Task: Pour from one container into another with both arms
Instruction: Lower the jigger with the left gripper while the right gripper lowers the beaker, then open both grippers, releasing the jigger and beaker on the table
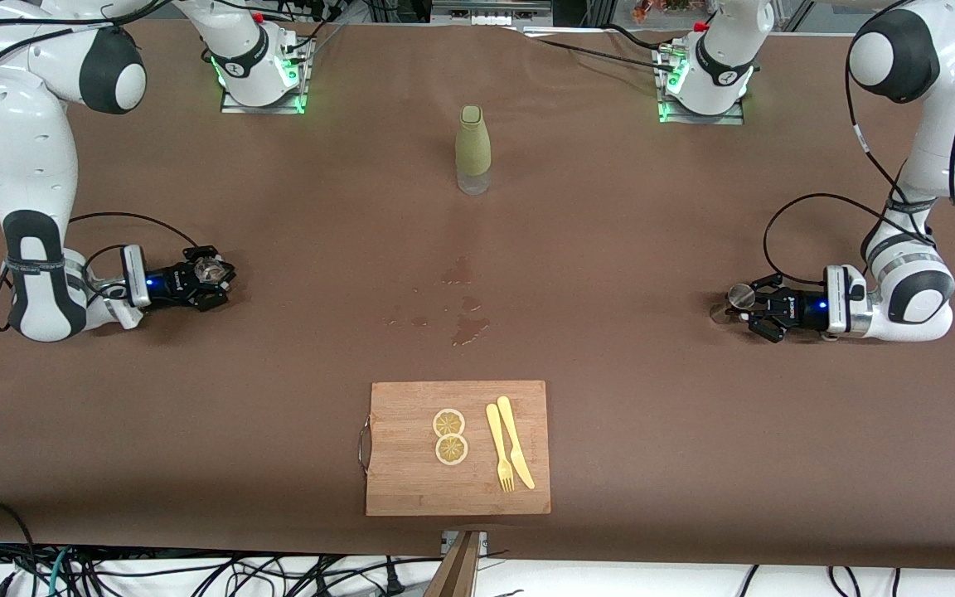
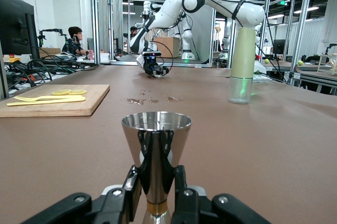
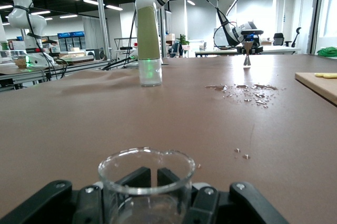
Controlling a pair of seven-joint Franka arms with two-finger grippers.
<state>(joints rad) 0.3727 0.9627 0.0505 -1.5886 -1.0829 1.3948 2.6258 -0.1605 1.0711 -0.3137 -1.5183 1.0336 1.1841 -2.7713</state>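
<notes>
Front view: bottle [image 1: 473, 149], spill [image 1: 454, 313], cutting board [image 1: 458, 448] between grippers.

Two arms, glossy white shells, black bands at the joints. Left arm [image 1: 925, 124]: black cable looping from forearm to wrist, silver wrist ring. Right arm [image 1: 30, 149]: similar loop of cable. Bases lit green (red caps on top). Left gripper [image 1: 763, 313] and right gripper [image 1: 208, 283]: black, blue light just inboard.
</notes>
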